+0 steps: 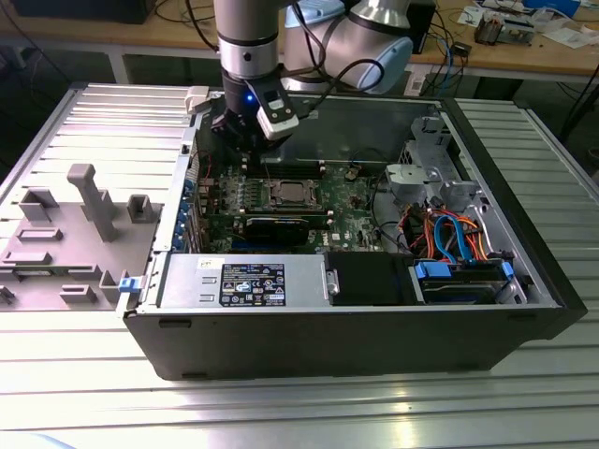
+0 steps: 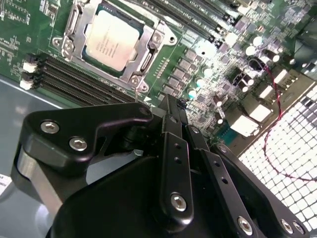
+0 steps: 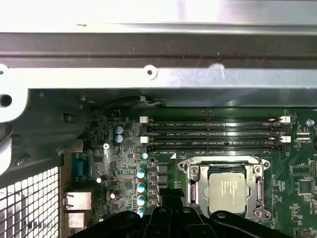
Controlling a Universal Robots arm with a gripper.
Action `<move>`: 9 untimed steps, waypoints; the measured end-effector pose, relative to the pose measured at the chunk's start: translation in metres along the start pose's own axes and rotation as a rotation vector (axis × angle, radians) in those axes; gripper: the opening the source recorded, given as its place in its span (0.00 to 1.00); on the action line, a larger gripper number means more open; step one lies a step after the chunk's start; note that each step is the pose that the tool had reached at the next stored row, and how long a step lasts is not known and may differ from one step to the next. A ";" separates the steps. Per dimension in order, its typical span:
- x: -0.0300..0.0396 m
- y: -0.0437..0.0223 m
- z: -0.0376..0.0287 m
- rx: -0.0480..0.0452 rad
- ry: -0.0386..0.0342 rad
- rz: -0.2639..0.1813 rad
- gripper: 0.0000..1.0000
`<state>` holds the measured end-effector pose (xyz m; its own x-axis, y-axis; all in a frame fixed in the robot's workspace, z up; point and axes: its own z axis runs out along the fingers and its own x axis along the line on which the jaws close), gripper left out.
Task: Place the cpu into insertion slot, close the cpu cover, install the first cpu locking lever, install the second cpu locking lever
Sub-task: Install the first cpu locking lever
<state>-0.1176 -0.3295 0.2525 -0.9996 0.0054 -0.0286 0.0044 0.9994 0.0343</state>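
Note:
The cpu [image 1: 285, 194] [image 2: 110, 39] [image 3: 227, 187], a small square chip with a silver-grey top, lies in the insertion slot [image 2: 67, 47] [image 3: 185, 163] on the green motherboard. The shiny cpu cover [image 2: 158, 37] [image 3: 257, 181] lies flat around it, framing the chip through its window. My gripper [image 1: 239, 150] [image 2: 171, 101] [image 3: 171, 206] hangs above the board just off the socket's corner, toward the exterior view's left of it. Its black fingers are pressed together with nothing between them.
Black memory slots [image 3: 213, 134] run beside the socket. A black graphics card [image 1: 276, 227] lies in front of it, then the power supply [image 1: 243, 281]. Blue and orange cables [image 1: 449, 234] fill the case's right. A grey fixture tray [image 1: 65, 234] sits outside the case.

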 end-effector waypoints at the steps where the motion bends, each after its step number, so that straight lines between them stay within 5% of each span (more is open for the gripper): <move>1: 0.0000 0.0018 0.0000 0.0000 0.0000 0.000 0.11; 9: 0.0001 0.0164 -0.0026 -0.0001 -0.0010 -0.001 0.11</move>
<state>-0.1176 -0.3133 0.2556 -0.9996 0.0044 -0.0297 0.0034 0.9994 0.0344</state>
